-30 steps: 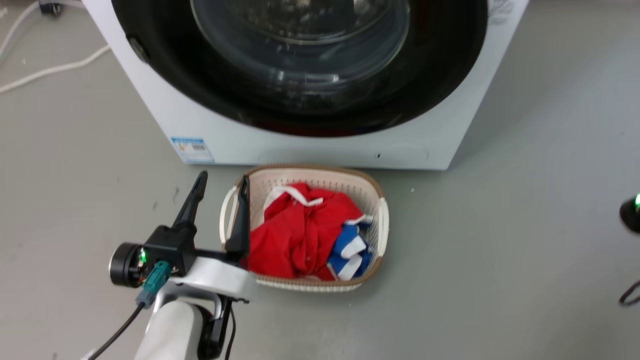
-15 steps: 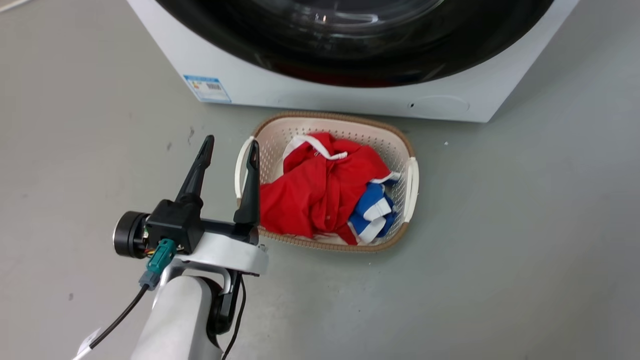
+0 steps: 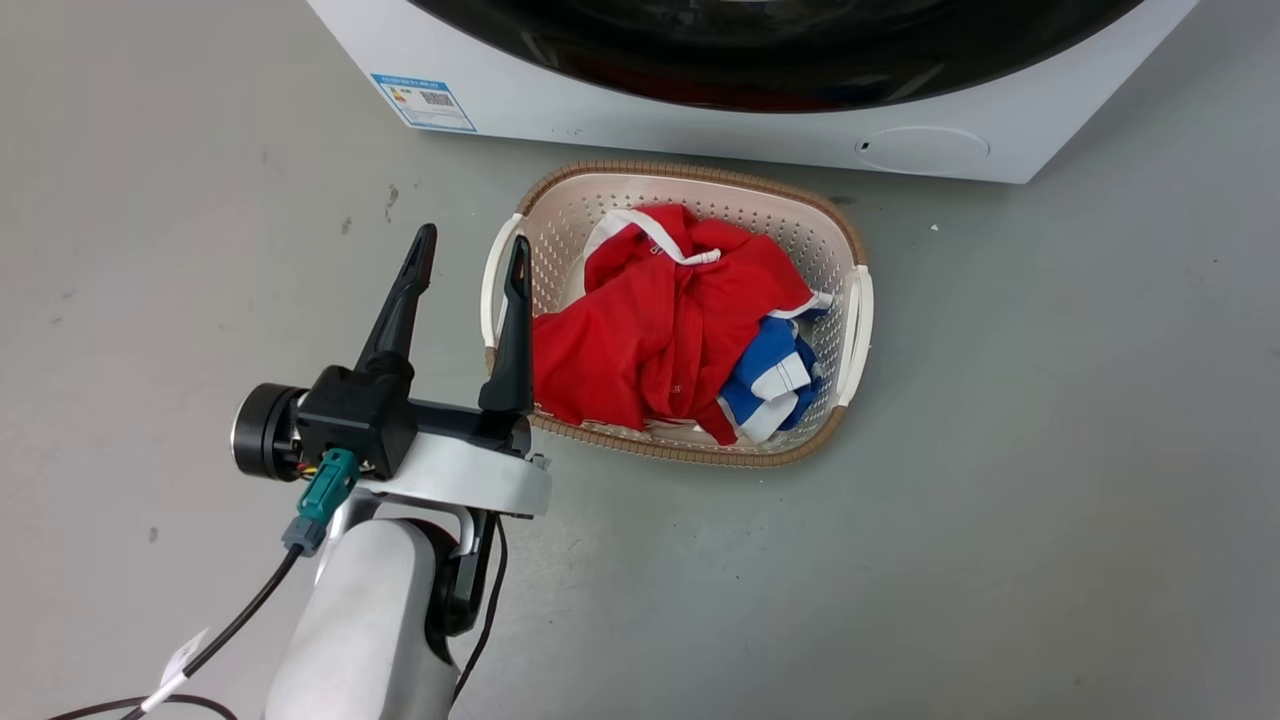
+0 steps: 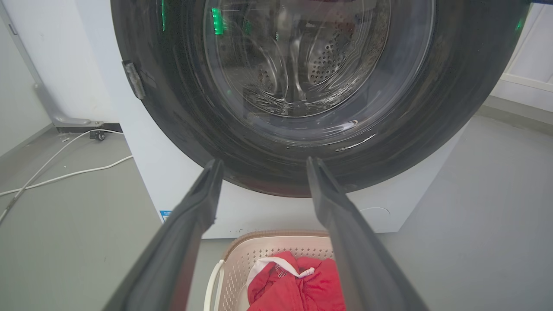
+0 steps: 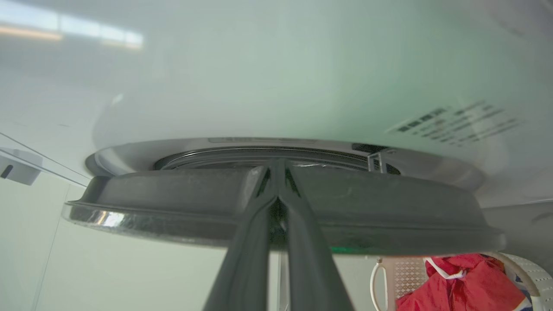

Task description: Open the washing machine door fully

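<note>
The washing machine [image 3: 700, 135] is a white box at the top of the head view. Along the top edge shows the black lower rim of the washing machine door [image 3: 800, 75]. My left gripper [image 3: 473, 242] hangs open and empty over the floor, left of the basket. In the left wrist view the door [image 4: 432, 129] with its glass bowl faces the open left gripper [image 4: 263, 166], well apart from it. In the right wrist view the door [image 5: 389, 207] is edge-on and stands slightly off the machine front [image 5: 302, 86]. My right gripper [image 5: 277, 166] is shut, tips against the door's rim.
A cream laundry basket [image 3: 700, 175] with red clothes [image 3: 660, 330] and a blue-and-white garment stands on the grey floor right before the machine. A blue label [image 3: 424, 102] and round cap [image 3: 925, 148] sit low on its front. White cables [image 4: 65, 175] lie left of the machine.
The head camera has tilted down, so the machine and the basket sit higher in the picture. The left gripper stays open in the same pose.
</note>
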You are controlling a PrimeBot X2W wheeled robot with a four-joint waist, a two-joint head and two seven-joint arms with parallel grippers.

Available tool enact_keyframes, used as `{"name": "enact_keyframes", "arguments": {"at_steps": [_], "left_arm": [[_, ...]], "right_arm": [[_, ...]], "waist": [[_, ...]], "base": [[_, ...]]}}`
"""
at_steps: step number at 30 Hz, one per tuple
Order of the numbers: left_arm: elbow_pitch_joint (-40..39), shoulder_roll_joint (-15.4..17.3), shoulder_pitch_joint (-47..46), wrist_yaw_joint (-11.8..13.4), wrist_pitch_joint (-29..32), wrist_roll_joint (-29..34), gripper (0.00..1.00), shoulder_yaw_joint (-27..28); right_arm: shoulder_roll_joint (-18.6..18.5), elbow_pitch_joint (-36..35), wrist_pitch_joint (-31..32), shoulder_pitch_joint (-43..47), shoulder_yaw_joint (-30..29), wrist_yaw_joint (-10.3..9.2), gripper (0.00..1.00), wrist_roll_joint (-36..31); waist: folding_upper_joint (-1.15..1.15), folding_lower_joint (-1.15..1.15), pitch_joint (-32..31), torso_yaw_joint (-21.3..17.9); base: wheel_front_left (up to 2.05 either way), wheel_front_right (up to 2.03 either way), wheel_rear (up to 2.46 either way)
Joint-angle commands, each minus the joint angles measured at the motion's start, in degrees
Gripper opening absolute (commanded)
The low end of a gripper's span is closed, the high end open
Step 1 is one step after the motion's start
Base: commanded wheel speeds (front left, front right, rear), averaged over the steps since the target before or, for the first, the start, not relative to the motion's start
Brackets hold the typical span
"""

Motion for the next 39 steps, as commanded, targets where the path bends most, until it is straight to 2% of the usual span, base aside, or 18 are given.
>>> {"name": "enact_keyframes", "arguments": {"at_steps": [1, 10, 19, 29, 39], "left_arm": [[-0.1, -0.1, -1.0, 0.2, -0.2, 0.1, 1.00, 0.1], [-0.1, -0.5, -1.6, 0.2, -0.2, 0.0, 1.00, 0.3], [1.0, -0.7, -0.9, -0.3, -0.2, 0.0, 1.00, 0.5], [2.6, -0.7, 1.5, -1.4, -0.2, 0.1, 1.00, 0.9], [4.6, 0.3, 7.4, -2.7, -0.2, -0.7, 1.00, 1.6]], "right_arm": [[0.8, 1.0, 0.5, -2.0, 0.7, 0.15, 0.00, -0.4], [3.5, 4.1, 4.1, -4.9, 4.1, 0.15, 0.00, -1.8], [2.6, 2.0, 9.4, -0.6, 5.8, 0.15, 0.00, -1.9], [1.5, -4.3, 15.3, 8.0, 7.5, 0.15, 0.00, -0.8], [2.4, -15.8, 18.0, 22.2, 10.0, 0.15, 0.00, 2.4]], "waist": [[0.00, -0.01, 0.4, 0.1], [0.00, -0.01, 1.6, 0.0], [0.00, -0.01, -0.8, -0.6], [0.00, -0.01, -6.1, -1.5], [0.00, -0.01, -14.9, -2.3]], "base": [[0.00, 0.00, 0.00], [0.00, 0.00, 0.00], [0.00, 0.00, 0.00], [0.00, 0.00, 0.00], [0.00, 0.00, 0.00]]}}
